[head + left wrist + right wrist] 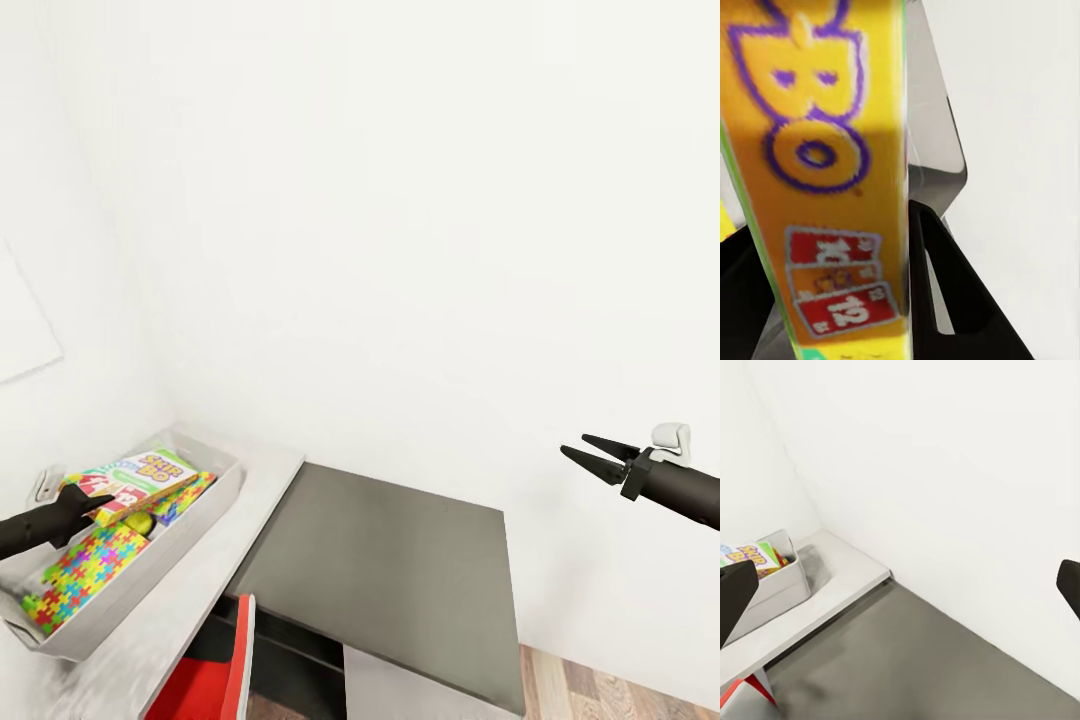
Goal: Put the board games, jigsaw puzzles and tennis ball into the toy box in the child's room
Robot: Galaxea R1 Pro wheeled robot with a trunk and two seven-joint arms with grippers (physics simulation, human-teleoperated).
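At the lower left of the head view, the left tool (100, 503) is clenched on the SKIP-BO board game (140, 480), holding it tilted over the toy box (205, 525) on the desk (255, 490). A jigsaw puzzle (85, 567) and the tennis ball (137, 522) lie inside. At mid right, the right tool (585, 453) hangs released before the white wall.

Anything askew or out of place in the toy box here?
The SKIP-BO game box sits tilted in the toy box, propped over the tennis ball and a jigsaw puzzle, with the left gripper at its edge.
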